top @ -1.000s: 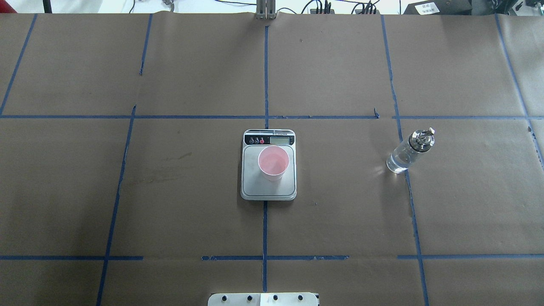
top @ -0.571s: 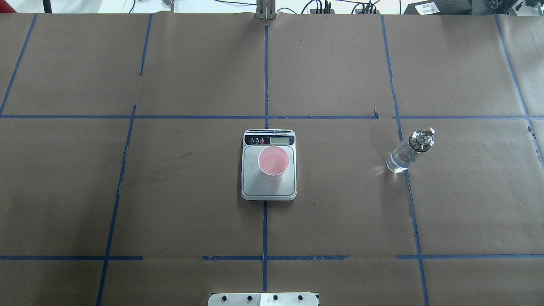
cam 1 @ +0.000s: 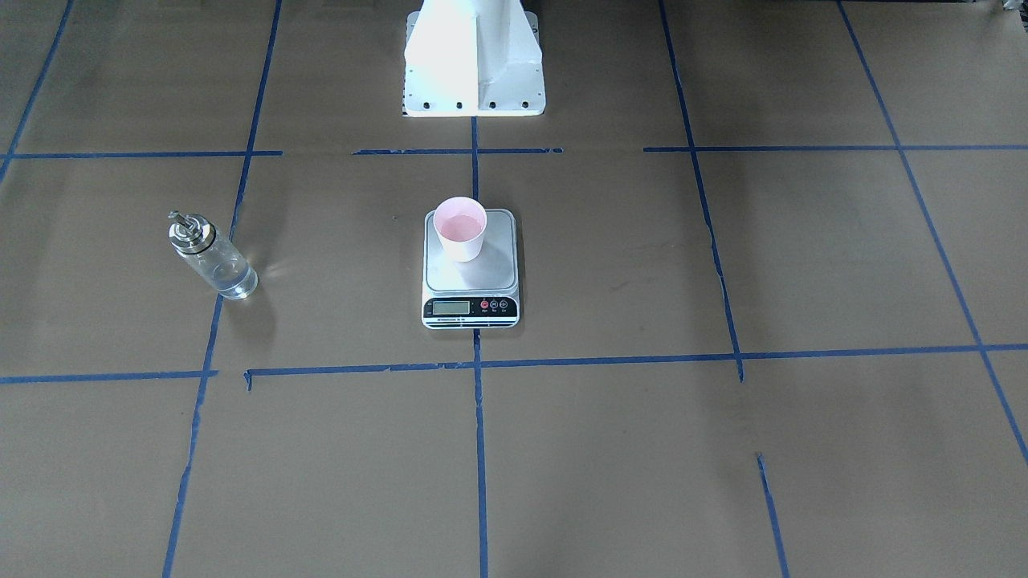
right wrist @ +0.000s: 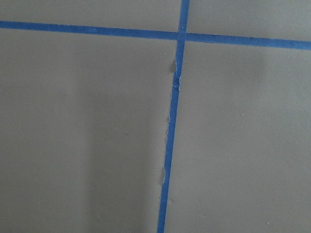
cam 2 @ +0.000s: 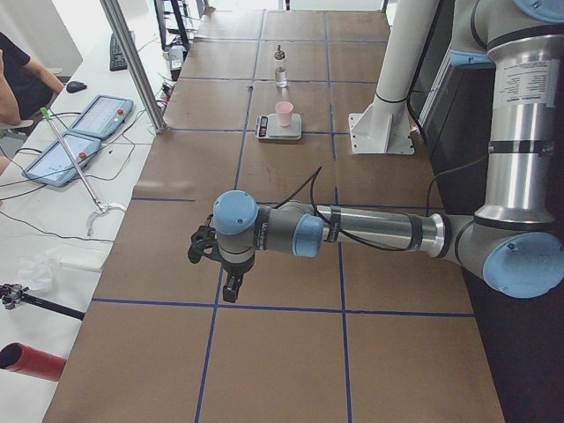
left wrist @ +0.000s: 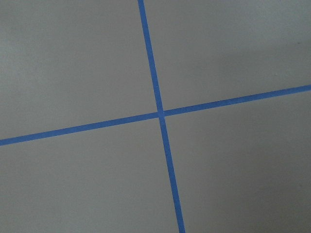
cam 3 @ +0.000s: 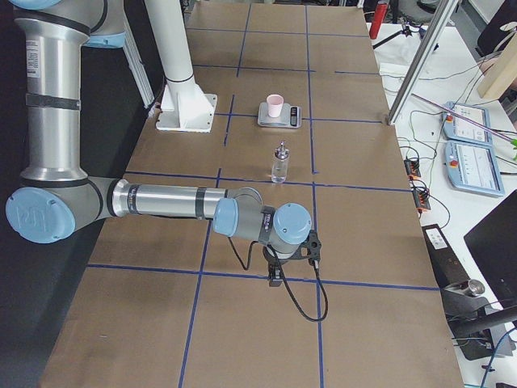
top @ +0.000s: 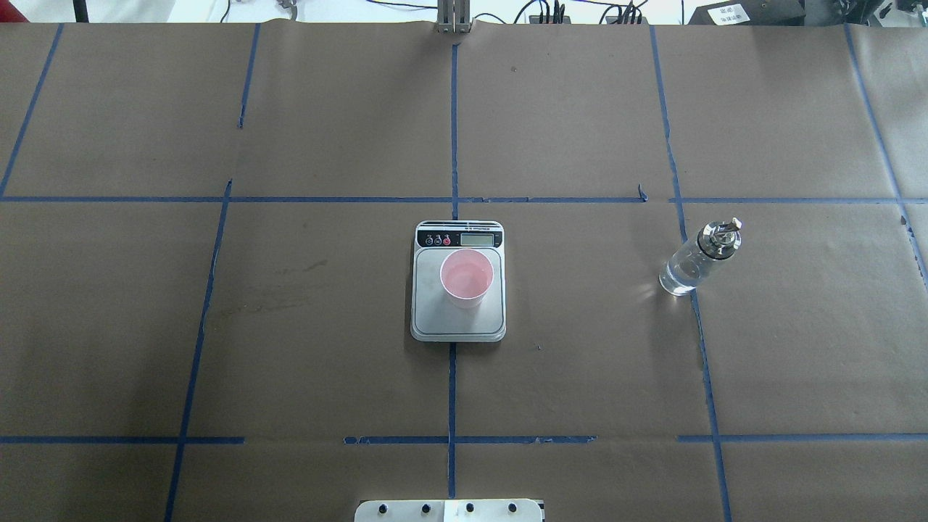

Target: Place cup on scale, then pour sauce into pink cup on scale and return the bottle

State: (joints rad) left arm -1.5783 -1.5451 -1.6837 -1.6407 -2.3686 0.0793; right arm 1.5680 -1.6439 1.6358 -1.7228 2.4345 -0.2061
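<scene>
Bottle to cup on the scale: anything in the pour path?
Nothing visible. Only bare table lies between the bottle and the cup, which sits on the scale. The bottle stands upright on the robot's right, apart from the scale.

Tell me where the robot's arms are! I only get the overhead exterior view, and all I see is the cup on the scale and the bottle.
Observer: They're off to the sides, outside your picture. The exterior left view shows the left gripper pointing down at the brown paper, far from the scale.
Child: And the other one?
Observer: The exterior right view shows the right gripper also pointing down at the paper, apart from the bottle.
Child: Are they open?
Observer: Yes, both are open. Both wrist cameras show only paper and blue tape.
</scene>
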